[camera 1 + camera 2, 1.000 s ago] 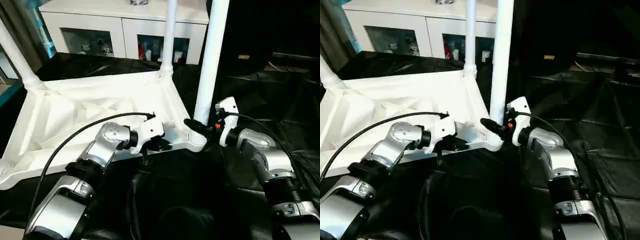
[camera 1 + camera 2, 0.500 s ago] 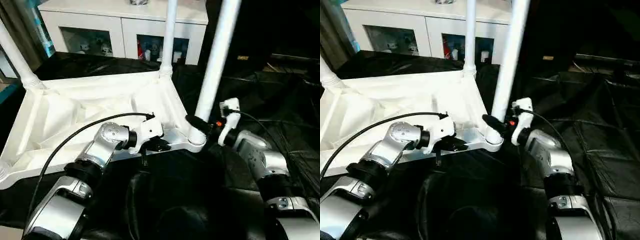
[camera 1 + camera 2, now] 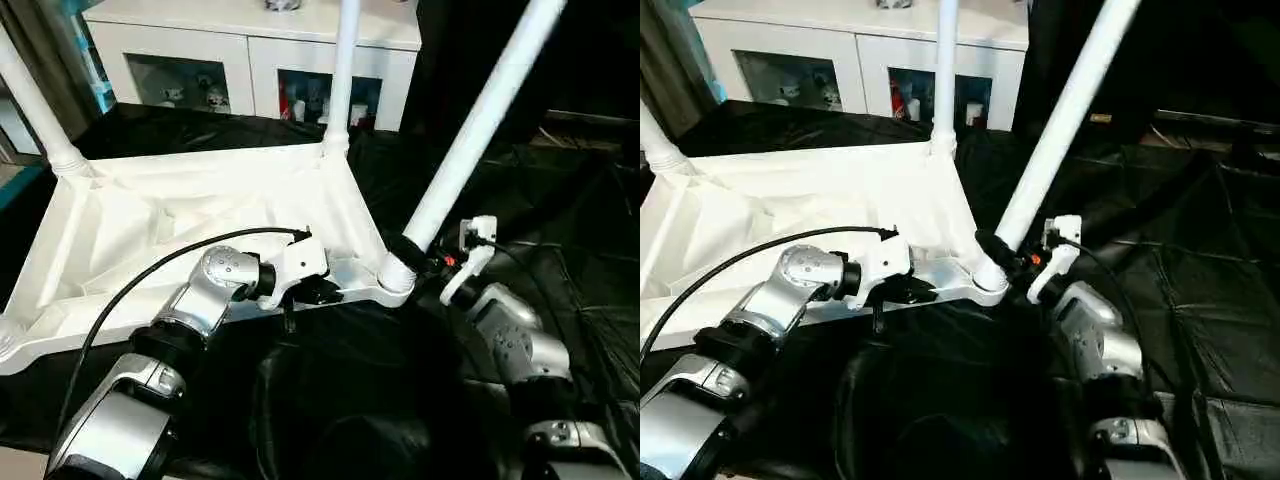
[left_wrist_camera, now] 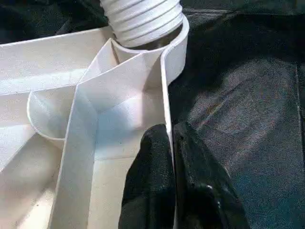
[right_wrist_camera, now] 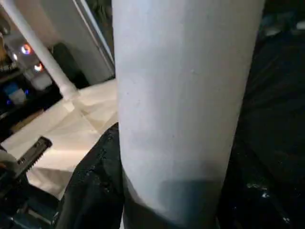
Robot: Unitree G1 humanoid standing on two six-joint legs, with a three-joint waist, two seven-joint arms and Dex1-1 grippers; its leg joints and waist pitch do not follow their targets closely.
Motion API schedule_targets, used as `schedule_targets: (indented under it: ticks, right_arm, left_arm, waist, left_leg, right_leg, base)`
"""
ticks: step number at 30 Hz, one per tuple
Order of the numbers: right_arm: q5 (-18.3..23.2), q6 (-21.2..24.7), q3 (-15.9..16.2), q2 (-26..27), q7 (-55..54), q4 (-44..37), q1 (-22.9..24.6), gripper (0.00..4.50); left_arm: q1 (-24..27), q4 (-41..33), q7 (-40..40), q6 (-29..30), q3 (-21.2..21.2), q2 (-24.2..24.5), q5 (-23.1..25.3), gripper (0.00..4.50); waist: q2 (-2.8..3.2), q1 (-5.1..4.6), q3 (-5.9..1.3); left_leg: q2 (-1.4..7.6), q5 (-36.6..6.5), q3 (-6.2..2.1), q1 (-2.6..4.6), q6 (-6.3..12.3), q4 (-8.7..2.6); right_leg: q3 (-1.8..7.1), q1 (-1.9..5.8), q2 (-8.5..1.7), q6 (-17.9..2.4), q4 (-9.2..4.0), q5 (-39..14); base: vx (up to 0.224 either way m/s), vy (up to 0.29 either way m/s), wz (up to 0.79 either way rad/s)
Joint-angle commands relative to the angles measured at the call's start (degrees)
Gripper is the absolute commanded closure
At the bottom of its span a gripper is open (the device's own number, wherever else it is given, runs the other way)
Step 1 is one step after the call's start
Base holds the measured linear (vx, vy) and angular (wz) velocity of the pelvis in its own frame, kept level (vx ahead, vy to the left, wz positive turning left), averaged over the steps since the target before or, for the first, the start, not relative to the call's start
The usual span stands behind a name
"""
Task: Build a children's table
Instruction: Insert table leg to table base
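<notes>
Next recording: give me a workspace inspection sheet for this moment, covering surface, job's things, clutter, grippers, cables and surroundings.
Surface: black-covered work table, cloth creased.
Job's things: children's table lies upside down, ribbed underside up; two far legs stand upright in their sockets; near-right leg sits in its corner socket, leaning right.
Clutter: nothing seen.
Grippers: left gripper shut on the tabletop's rim beside that socket; right gripper closed around the leaning leg just above the socket.
Cables: black cable loops over the left arm; another runs along the right wrist.
Surroundings: white cabinet behind, small items inside.
</notes>
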Motion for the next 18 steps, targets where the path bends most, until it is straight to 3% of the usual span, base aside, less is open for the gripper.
schedule_targets:
  ticks: [1,7,10,12,18]
  right_arm:
    - [-1.1,-0.2,-0.4,0.2,-1.0,2.7,3.3,2.57]
    - [-2.0,-3.4,-0.1,1.0,-0.7,2.9,4.9,2.58]
    - [-4.8,-7.0,1.8,0.7,-0.8,2.9,5.7,2.59]
    - [-8.2,-9.7,4.8,-0.3,-0.4,1.6,6.0,2.59]
    - [-11.3,-10.7,7.3,-1.5,0.1,0.3,5.7,2.59]
  left_arm:
    - [0.0,1.4,0.3,-1.0,-0.1,0.1,0.1,4.50]
    - [-0.5,2.1,0.7,-1.3,0.1,0.2,0.2,4.50]
    - [-0.9,2.6,1.1,-1.6,0.2,0.2,0.3,4.50]
    - [-1.3,3.1,1.4,-1.9,0.3,0.2,0.4,4.50]
    - [-1.2,3.2,1.5,-2.2,0.2,0.0,0.4,4.50]
  waist:
    - [-0.02,-0.11,-3.53]
    - [0.28,-0.12,-3.51]
    - [0.45,-0.17,-3.44]
    - [0.43,-0.23,-3.37]
    - [0.38,-0.26,-3.37]
  left_leg:
    - [4.37,-1.2,-1.31,0.41,4.25,-4.73]
    - [4.39,-2.5,-1.34,0.45,3.59,-4.88]
    - [4.35,-3.0,-1.40,0.40,3.14,-4.99]
    - [4.30,-3.7,-1.40,0.44,2.59,-5.06]
    - [4.33,-3.6,-1.46,0.36,2.98,-5.13]
  right_leg:
    - [2.96,2.65,-6.06,-18.2,-3.37,4.5]
    - [2.98,2.59,-6.08,-17.9,-3.54,3.7]
    - [2.95,2.61,-6.02,-17.6,-3.64,3.2]
    - [2.98,2.60,-5.95,-17.2,-3.79,2.4]
    - [3.06,2.68,-5.91,-17.1,-3.75,3.0]
  base:
    - [0.000,0.000,0.00]
    - [0.000,0.000,0.00]
    - [0.000,0.000,0.00]
    - [0.000,0.000,0.00]
    - [0.000,0.000,0.00]
